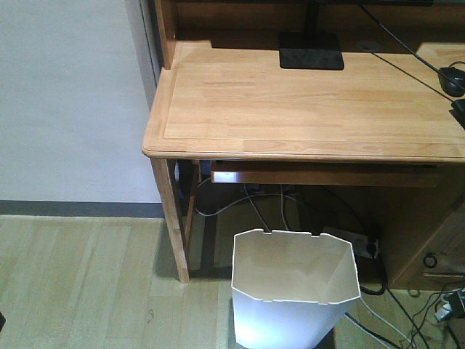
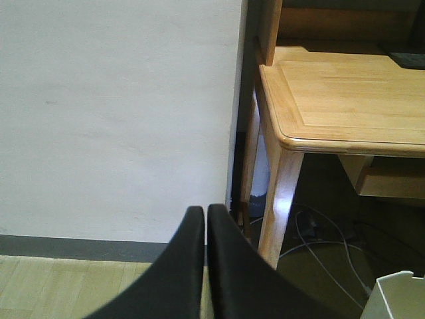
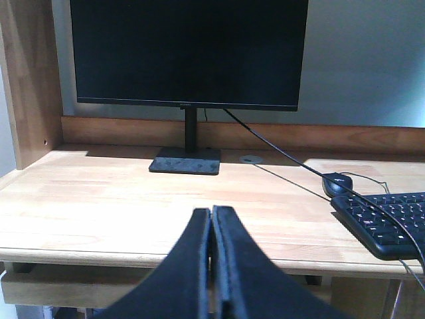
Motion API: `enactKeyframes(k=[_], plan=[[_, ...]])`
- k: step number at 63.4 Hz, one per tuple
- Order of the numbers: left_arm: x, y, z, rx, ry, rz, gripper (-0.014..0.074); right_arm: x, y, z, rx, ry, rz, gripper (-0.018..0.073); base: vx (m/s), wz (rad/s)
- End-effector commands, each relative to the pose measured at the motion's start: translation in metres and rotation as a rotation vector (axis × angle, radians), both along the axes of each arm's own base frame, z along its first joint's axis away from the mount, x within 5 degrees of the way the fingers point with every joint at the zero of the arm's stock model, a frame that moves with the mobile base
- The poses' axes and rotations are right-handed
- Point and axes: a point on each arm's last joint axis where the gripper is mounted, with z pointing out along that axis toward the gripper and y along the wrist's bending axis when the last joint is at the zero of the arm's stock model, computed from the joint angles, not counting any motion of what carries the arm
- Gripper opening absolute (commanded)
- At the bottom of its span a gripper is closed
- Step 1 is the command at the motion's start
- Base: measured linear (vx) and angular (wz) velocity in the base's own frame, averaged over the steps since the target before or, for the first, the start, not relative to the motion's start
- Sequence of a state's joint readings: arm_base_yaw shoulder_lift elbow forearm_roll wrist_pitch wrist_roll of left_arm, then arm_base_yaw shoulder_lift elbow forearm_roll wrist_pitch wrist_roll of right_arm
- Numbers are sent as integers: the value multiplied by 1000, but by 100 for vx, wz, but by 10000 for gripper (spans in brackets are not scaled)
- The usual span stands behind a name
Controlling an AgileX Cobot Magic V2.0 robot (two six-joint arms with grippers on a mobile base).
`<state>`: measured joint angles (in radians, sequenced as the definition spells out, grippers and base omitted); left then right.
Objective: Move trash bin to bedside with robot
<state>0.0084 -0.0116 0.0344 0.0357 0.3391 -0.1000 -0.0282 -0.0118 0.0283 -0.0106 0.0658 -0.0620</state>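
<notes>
Trash bin (image 1: 294, 291) stands on the floor (image 1: 87, 276) below the worktop's (image 1: 290, 102) front edge.
Left claw (image 2: 206, 219) and right claw (image 3: 212, 219) are pressed together, empty.

One trash bin (image 1: 294, 320) is standing just in front of the single counter (image 1: 290, 109). One monitor (image 3: 189, 53), one keyboard (image 3: 388, 222) and one mouse (image 3: 337, 183) are sitting on the counter. One power strip (image 1: 343, 235) is lying under the counter. Two pairs of black jaws are showing before the counter, one on the left gripper (image 2: 206, 211) and one on the right gripper (image 3: 211, 211).
</notes>
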Motion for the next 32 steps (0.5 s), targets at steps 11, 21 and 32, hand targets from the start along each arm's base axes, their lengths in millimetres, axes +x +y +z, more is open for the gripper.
enactKeyframes(k=[11, 21, 32], plan=[[3, 0, 4, -6, -52, -2, -6, -1, 0, 5, -16, -78, -6, -9, 0, 0], [3, 0, 4, -6, -52, -2, -6, -1, 0, 5, -16, -77, -6, -9, 0, 0], [3, 0, 4, -6, -52, -2, -6, -1, 0, 5, -16, -77, -6, -9, 0, 0]])
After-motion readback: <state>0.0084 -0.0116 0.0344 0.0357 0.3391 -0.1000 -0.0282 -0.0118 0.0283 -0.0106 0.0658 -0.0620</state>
